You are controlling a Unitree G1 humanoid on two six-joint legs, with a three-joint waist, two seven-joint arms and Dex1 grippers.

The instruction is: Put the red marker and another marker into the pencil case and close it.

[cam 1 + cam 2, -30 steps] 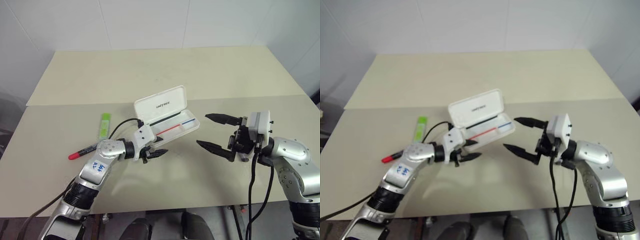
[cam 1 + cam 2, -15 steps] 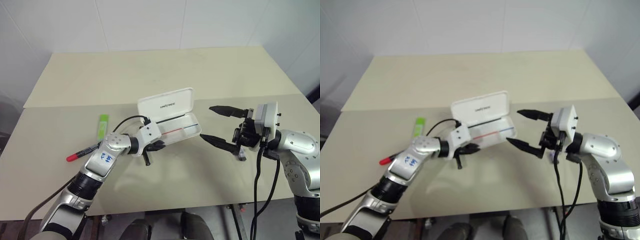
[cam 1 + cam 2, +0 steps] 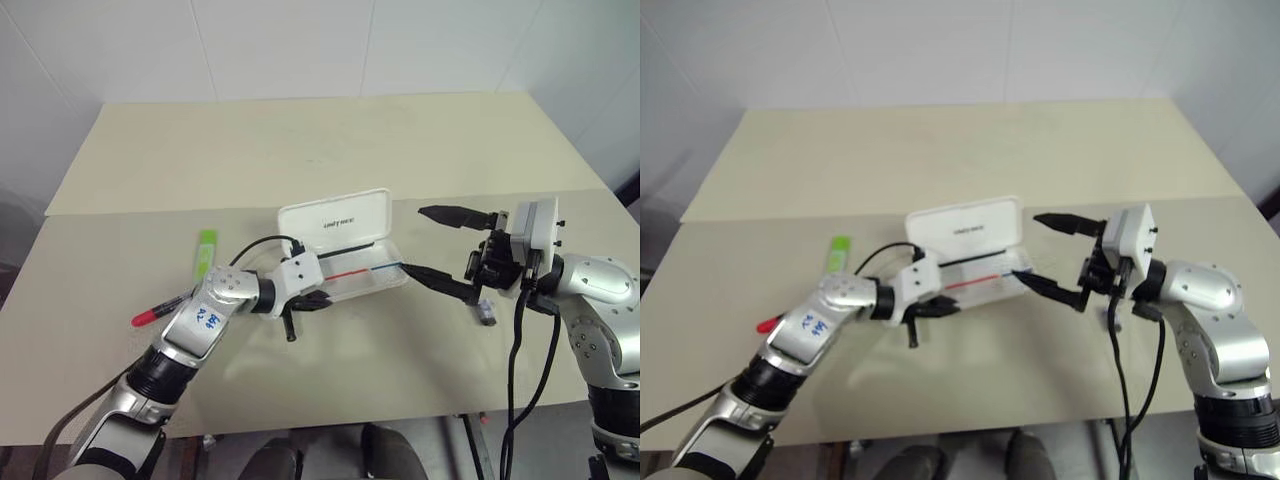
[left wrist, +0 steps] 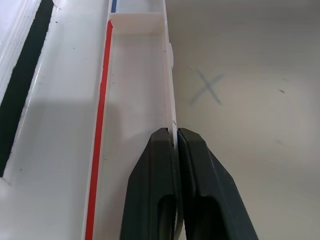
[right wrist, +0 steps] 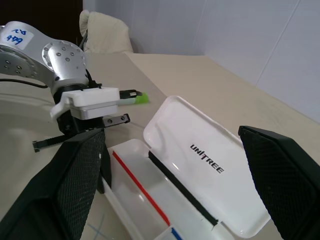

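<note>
The white pencil case [image 3: 335,220] lies open at the table's middle, lid up, with a red-and-blue line inside its tray [image 4: 135,90]. My left gripper [image 3: 318,298] is shut on the tray's thin front wall [image 4: 170,100], pinching it between both fingers. My right gripper [image 3: 412,238] stands open at the case's right end, its lower finger close to the tray's corner. The red marker [image 3: 160,308] lies on the table left of my left arm. The lime-green marker [image 3: 207,252] lies just beyond it, also seen past my left wrist [image 5: 136,98].
A small dark object [image 3: 487,315] lies on the table under my right wrist. A faint blue cross [image 4: 206,89] is drawn on the tabletop beside the case. A seam [image 3: 150,210] runs across the table behind the case.
My left gripper has shut on the case's front wall. The case has swung more level, its right end now by my right gripper's lower finger. The right gripper stays open.
</note>
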